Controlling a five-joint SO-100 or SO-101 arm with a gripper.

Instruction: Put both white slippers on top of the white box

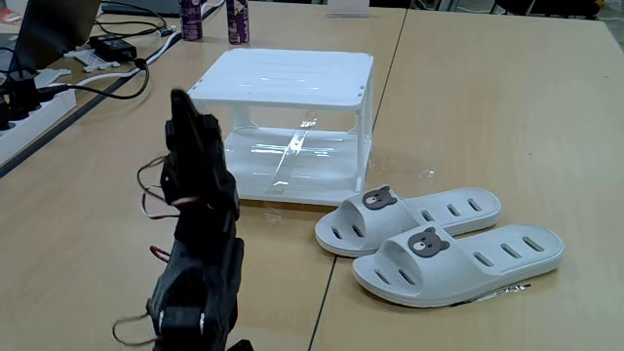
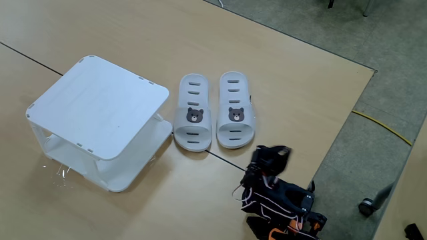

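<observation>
Two white slippers lie side by side, soles down, with their bear badges up. One slipper [image 1: 409, 219] [image 2: 193, 112] lies nearer the white box, the other [image 1: 458, 258] [image 2: 233, 109] just beyond it. The white box [image 1: 283, 78] [image 2: 100, 103] stands beside them with nothing on its flat top. My black arm is raised above the table, apart from both slippers and the box. Its gripper [image 1: 180, 102] [image 2: 270, 155] looks shut and holds nothing.
At the back left in a fixed view lie a power strip [image 1: 29, 97], cables [image 1: 117, 49] and two purple bottles [image 1: 192, 19]. The table edge [image 2: 347, 127] runs close to my arm, with carpet and a yellow cable [image 2: 383, 125] beyond.
</observation>
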